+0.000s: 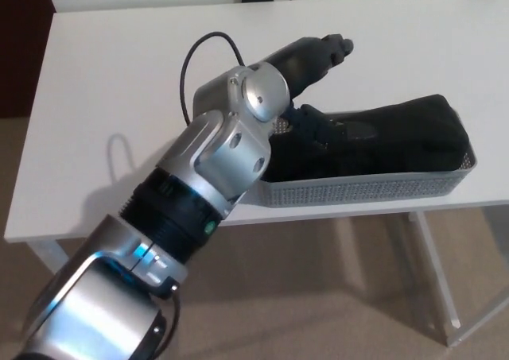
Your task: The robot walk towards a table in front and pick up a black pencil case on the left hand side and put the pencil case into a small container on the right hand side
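The black pencil case (398,133) lies lengthwise inside the small grey mesh container (374,189) near the table's front edge, right of centre. My left arm reaches in from the lower left, and its silver wrist covers the container's left end. My left hand (312,82) is above that end with its fingers apart. The upper fingers (322,52) point out over the table, and the lower one reaches down toward the case's left end. I cannot tell whether that finger touches the case. Bare table shows between the fingers.
The white table (119,98) stretches left and behind the container. A black cable (191,58) loops off my wrist. Table legs (433,272) and beige carpet show below the front edge, and dark upright strips show against white panels beyond the far edge.
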Motion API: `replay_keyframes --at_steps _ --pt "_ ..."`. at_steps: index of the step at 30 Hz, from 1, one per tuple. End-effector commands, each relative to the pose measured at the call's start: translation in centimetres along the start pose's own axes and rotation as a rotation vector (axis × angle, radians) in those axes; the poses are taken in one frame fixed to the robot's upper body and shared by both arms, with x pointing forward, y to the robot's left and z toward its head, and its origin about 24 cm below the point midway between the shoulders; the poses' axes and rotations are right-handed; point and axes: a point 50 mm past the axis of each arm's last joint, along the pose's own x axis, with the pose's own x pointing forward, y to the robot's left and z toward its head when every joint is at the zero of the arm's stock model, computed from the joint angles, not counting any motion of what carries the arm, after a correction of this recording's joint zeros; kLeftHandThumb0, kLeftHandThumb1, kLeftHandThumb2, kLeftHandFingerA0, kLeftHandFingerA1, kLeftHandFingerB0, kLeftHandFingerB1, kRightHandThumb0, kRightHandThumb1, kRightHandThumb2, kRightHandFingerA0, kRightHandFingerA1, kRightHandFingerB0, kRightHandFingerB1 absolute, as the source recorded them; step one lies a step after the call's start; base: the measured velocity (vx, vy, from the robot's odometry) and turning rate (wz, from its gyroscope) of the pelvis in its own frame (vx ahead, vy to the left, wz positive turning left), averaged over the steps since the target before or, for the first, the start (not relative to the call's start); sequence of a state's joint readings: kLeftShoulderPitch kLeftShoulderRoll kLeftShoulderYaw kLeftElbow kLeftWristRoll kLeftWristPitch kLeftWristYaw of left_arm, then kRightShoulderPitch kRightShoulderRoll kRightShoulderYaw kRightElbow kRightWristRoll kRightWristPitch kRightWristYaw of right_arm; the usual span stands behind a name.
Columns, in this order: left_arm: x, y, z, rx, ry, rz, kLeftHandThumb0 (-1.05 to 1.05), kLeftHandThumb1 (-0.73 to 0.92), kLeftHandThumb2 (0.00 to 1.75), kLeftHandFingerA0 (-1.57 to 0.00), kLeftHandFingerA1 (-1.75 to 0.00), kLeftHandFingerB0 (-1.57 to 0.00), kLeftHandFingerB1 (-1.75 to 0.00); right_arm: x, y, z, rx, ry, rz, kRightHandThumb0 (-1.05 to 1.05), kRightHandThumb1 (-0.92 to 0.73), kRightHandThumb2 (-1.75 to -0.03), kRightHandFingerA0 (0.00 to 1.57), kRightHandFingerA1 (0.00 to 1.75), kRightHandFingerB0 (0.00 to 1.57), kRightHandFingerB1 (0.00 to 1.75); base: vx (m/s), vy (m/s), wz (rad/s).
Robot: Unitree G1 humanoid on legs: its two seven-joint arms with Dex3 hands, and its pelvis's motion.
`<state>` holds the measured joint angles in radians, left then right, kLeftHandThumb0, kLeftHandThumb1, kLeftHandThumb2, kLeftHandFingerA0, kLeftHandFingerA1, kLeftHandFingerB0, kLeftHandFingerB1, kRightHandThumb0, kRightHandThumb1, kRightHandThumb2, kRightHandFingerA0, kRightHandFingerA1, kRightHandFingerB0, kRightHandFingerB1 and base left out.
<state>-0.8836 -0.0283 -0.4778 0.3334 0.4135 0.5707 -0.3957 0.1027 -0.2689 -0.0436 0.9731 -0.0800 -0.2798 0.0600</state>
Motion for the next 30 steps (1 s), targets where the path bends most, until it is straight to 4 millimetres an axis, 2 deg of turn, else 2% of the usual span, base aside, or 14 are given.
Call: replay_keyframes --at_steps 1,5,7,9,14,15,17,18,20,21,26,28,29,30 --pt "-5.0 2.0 1.9 0.023 -0.23 0.032 -0.89 0.51 0.93 0.0 0.0 0.0 -0.02 -0.1 -0.4 -0.2 -0.027 0.016 -0.015 -0.34 -0.61 -0.58 0.56 0.43 0.55 0.4 0.0 0.0 0.0" --pt "-10.0 2.0 2.2 0.054 -0.404 0.071 -0.82 0.48 0.92 0.0 -0.09 0.0 -0.1 -0.3 -0.8 -0.7 -0.02 0.032 -0.02 -0.32 -0.61 -0.58 0.58 0.44 0.55 0.4 0.0 0.0 0.0" --pt "-15.9 0.7 0.4 -0.005 -0.475 0.034 -0.81 0.47 0.91 -0.01 -0.13 -0.01 -0.12 -0.5 -1.0 -1.1 0.005 0.035 -0.017 -0.31 -0.6 -0.58 0.62 0.46 0.56 0.41 0.0 0.0 0.0" --pt "-18.1 -0.6 -0.6 -0.037 -0.481 0.009 -0.8 0.47 0.9 -0.05 -0.12 -0.06 -0.11 -0.8 -1.1 -1.5 -0.011 0.04 -0.012 -0.31 -0.6 -0.57 0.62 0.46 0.56 0.41 0.0 0.0 0.0" --pt "-23.2 -5.1 -5.3 -0.242 -0.396 -0.122 -0.72 0.42 0.85 -0.02 -0.12 -0.08 -0.17 -1.0 -0.7 -2.2 0.001 0.065 -0.005 -0.31 -0.6 -0.57 0.6 0.46 0.56 0.42 0.0 0.0 0.0" --pt "-24.7 -7.2 -8.3 -0.354 -0.295 -0.19 -0.73 0.43 0.84 -0.03 -0.1 -0.08 -0.14 -1.1 -0.5 -2.4 0.004 0.079 -0.008 -0.32 -0.6 -0.57 0.61 0.46 0.57 0.41 0.0 0.0 0.0" --pt "-26.1 -9.2 -11.4 -0.456 -0.186 -0.235 -0.73 0.43 0.83 -0.04 -0.12 -0.07 -0.12 -1.1 -0.5 -2.6 0.011 0.09 -0.016 -0.32 -0.6 -0.57 0.6 0.46 0.57 0.41 0.0 0.0 0.0" --pt "-26.4 -9.4 -11.6 -0.463 -0.176 -0.241 -0.73 0.43 0.83 -0.04 -0.12 -0.07 -0.12 -1.2 -0.4 -2.7 0.015 0.095 -0.014 -0.32 -0.6 -0.57 0.6 0.46 0.57 0.41 0.0 0.0 0.0" --pt "-28.8 -12.3 -16.4 -0.605 0.069 -0.274 -0.71 0.42 0.82 -0.02 -0.12 -0.04 -0.14 -1.4 -0.1 -3.2 0.018 0.113 -0.016 -0.32 -0.6 -0.57 0.61 0.48 0.57 0.42 0.0 0.0 0.0" --pt "-29.6 -12.9 -17.4 -0.622 0.119 -0.277 -0.67 0.38 0.82 -0.01 -0.19 -0.02 -0.19 -1.5 0.0 -3.4 0.023 0.118 -0.015 -0.3 -0.6 -0.57 0.61 0.47 0.57 0.42 0.0 0.0 0.0" --pt "-32.8 -15.3 -20.6 -0.661 0.297 -0.289 -0.73 0.46 0.8 -0.09 -0.24 -0.09 -0.15 -1.4 -0.2 -3.4 0.017 0.129 -0.03 -0.3 -0.6 -0.57 0.61 0.47 0.57 0.42 0.0 0.0 0.0" --pt "-34.3 -16.1 -21.9 -0.69 0.366 -0.292 -0.71 0.45 0.81 -0.08 -0.33 -0.09 -0.2 -1.5 -0.3 -3.4 0.007 0.124 -0.03 -0.33 -0.6 -0.58 0.68 0.5 0.54 0.41 0.0 0.0 0.0" --pt "-34.4 -16.2 -22.0 -0.692 0.373 -0.293 -0.67 0.41 0.81 -0.02 -0.35 -0.06 -0.23 -1.5 -0.3 -3.5 0.007 0.125 -0.029 -0.4 -0.5 -0.77 0.61 0.6 0.49 0.52 0.0 0.0 0.0" --pt "-34.5 -16.3 -22.1 -0.691 0.378 -0.294 -0.67 0.41 0.81 -0.02 -0.35 -0.06 -0.23 -1.5 -0.4 -3.5 0.009 0.127 -0.029 -0.4 -0.5 -0.77 0.61 0.6 0.49 0.52 0.0 0.0 0.0"
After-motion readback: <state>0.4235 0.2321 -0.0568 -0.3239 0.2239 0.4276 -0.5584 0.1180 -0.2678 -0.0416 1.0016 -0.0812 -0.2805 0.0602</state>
